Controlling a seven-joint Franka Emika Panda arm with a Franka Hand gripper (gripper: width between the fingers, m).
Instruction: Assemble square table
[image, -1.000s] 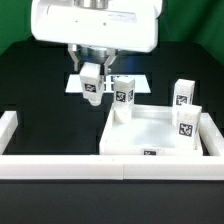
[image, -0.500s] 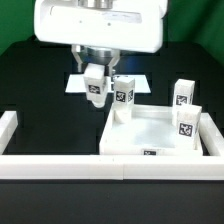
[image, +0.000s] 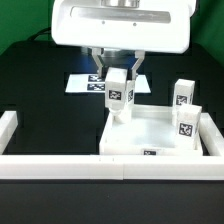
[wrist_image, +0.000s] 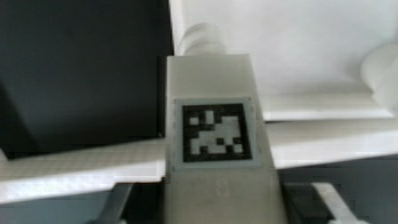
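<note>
The gripper (image: 117, 78) clamps a white tagged leg (image: 117, 93) upright above the square tabletop's (image: 150, 135) left side, apparently for insertion there.

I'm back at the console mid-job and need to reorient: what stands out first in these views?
The gripper holds a tagged white leg upright above the tabletop's left side in the exterior view. Two more legs stand at the tabletop's right side in that view. In the wrist view the held leg fills the middle, its tag facing the camera.
</note>
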